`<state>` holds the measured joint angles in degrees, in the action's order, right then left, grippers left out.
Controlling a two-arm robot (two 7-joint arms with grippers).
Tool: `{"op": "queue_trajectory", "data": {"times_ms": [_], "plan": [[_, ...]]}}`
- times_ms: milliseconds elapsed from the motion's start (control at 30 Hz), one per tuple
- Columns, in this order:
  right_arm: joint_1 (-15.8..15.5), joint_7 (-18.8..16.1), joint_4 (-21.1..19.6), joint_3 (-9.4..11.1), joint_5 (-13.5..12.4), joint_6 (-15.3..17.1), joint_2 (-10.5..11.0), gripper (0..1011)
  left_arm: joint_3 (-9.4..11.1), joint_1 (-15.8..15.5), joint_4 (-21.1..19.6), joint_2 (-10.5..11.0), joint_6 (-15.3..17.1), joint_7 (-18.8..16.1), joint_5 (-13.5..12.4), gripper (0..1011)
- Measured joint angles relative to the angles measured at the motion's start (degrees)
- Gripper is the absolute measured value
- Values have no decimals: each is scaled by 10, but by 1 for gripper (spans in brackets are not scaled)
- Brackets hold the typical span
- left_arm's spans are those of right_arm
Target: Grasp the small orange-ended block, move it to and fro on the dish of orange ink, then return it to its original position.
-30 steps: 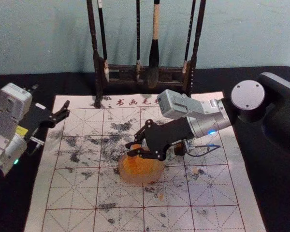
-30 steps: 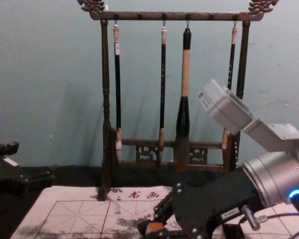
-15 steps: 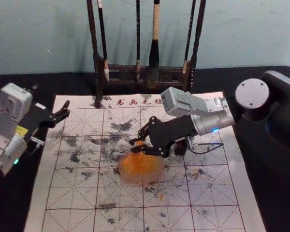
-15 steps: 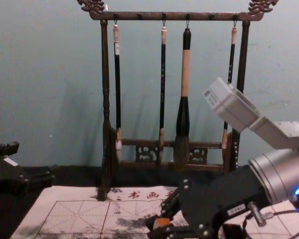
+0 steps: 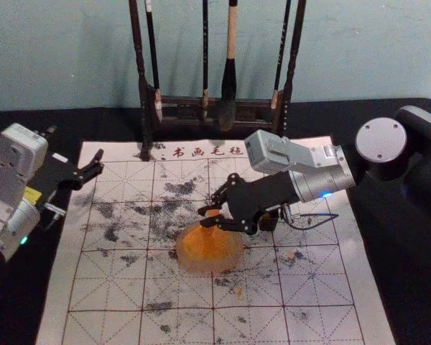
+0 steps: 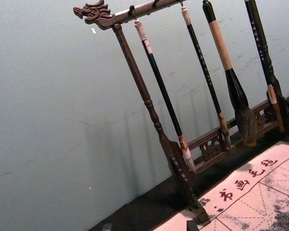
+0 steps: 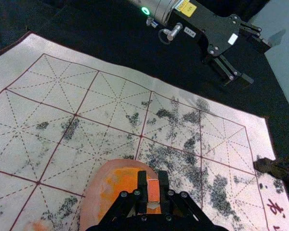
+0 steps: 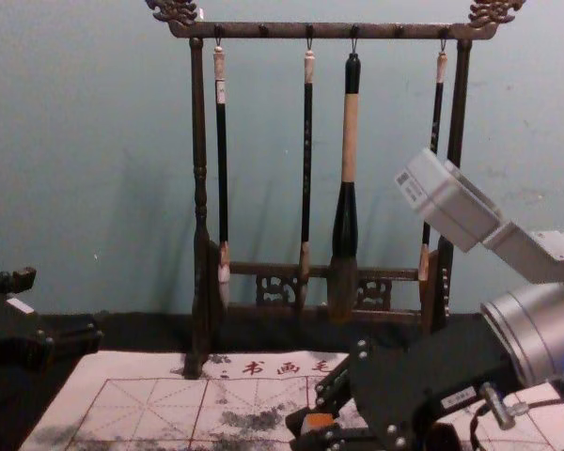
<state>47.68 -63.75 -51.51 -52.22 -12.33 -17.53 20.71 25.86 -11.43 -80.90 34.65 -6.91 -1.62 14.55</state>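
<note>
Orange-ended block (image 7: 153,190) clenched by right gripper (image 5: 205,217) reaching inward over dish (image 5: 209,268); left gripper (image 5: 100,162) over mat's (image 5: 61,295) edge, jaws parted

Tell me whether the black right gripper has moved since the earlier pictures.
Yes: in the head view, the black right gripper has shifted toward the robot's right, judged against the round, pale dish of orange ink.

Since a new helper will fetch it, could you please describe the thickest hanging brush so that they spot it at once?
At the far edge of the mat stands a dark wooden rack. Of its four hanging brushes, the thickest brush is third from the left in the chest view; a pale section above a swelling black part sets it apart from its slender neighbours.
</note>
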Motion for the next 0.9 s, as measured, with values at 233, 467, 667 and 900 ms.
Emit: {"op": "queue_trajectory", "data": {"times_ms": [233, 467, 667, 900], "plan": [[-1, 0, -1, 1, 1, 0, 1, 133, 0, 0, 0, 0, 0, 0, 0, 1001], [-2, 2, -10, 2, 2, 1, 5, 133, 0, 0, 0, 0, 0, 0, 0, 1001], [-8, 5, -34, 6, -1, 6, 16, 133, 0, 0, 0, 0, 0, 0, 0, 1001], [-21, 14, -86, 16, -12, 16, 41, 133, 0, 0, 0, 0, 0, 0, 0, 1001]]}}
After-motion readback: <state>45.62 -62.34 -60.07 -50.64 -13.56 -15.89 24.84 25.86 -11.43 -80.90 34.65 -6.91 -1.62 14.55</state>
